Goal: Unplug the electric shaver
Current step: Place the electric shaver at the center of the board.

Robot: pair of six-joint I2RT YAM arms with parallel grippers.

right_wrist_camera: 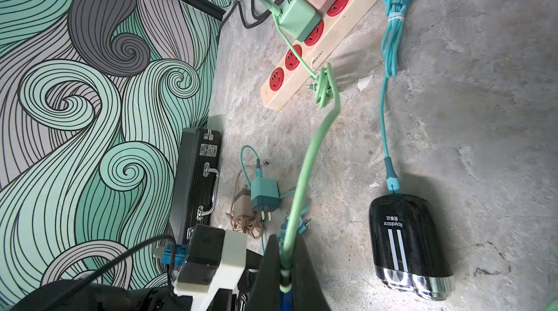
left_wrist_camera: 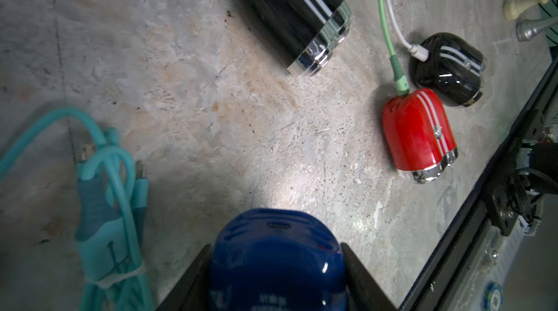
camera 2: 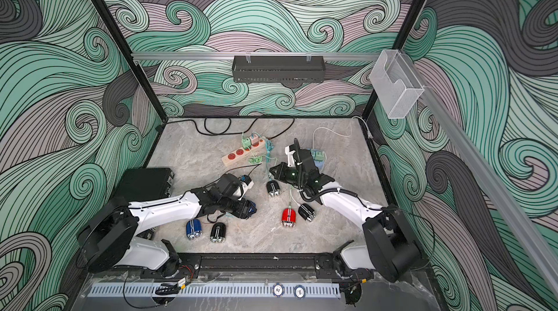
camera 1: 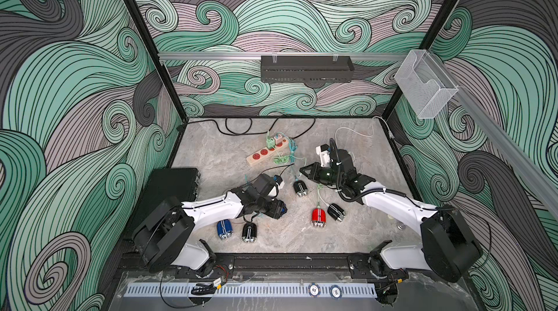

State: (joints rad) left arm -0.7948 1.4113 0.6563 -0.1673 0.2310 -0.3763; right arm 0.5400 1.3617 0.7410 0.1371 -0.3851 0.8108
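My left gripper [left_wrist_camera: 276,246] is shut on a blue electric shaver [left_wrist_camera: 276,267], whose end port shows no cable in it; in a top view the gripper [camera 1: 279,208] sits low over the table. A loose teal cable [left_wrist_camera: 102,204] lies beside it. My right gripper [right_wrist_camera: 285,238] is shut on a green cable [right_wrist_camera: 311,155] that comes from the green charger [right_wrist_camera: 299,20] on the power strip [right_wrist_camera: 347,32]. Another green cable is plugged into a red shaver [left_wrist_camera: 418,131]. In a top view the right gripper [camera 1: 302,170] points left.
A black shaver [right_wrist_camera: 407,240] has a teal cable plugged in; another black one [left_wrist_camera: 450,68] has a white cable. A second blue shaver [camera 1: 225,229] and a black one [camera 1: 249,232] lie near the front left. A black case [camera 1: 172,185] stands at the left, with loose chargers [right_wrist_camera: 264,193] beside it.
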